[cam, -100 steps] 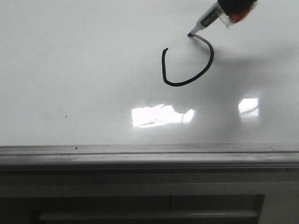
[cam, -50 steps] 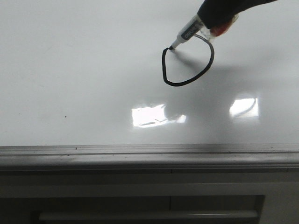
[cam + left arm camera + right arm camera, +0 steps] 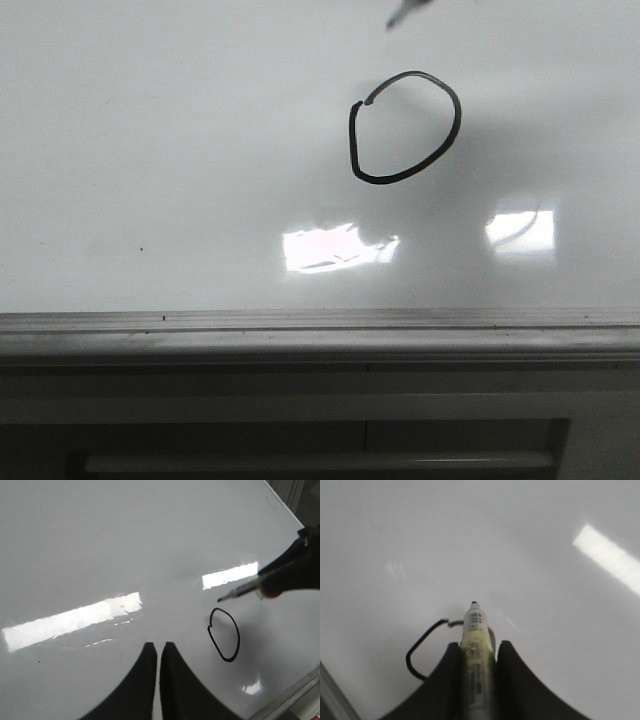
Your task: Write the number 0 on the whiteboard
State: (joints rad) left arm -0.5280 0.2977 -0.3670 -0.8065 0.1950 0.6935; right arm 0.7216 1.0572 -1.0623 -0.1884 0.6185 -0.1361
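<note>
right gripper [image 3: 478, 652]: jaws clamped on marker [image 3: 476, 645] | number 0 [image 3: 404, 128] on whiteboard [image 3: 160, 150] just under marker tip | left gripper [image 3: 157, 655]: jaws together, empty

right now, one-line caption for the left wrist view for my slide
Right tool holds the marker lifted just off the whiteboard beside the nearly closed number 0; left tool idle, shut.

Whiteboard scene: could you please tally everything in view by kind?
Whiteboard: 1
Drawn 0: 1
Marker: 1
Grippers: 2, left shut and empty, right gripping the marker
Cabinet: 1
Total: 6
</note>
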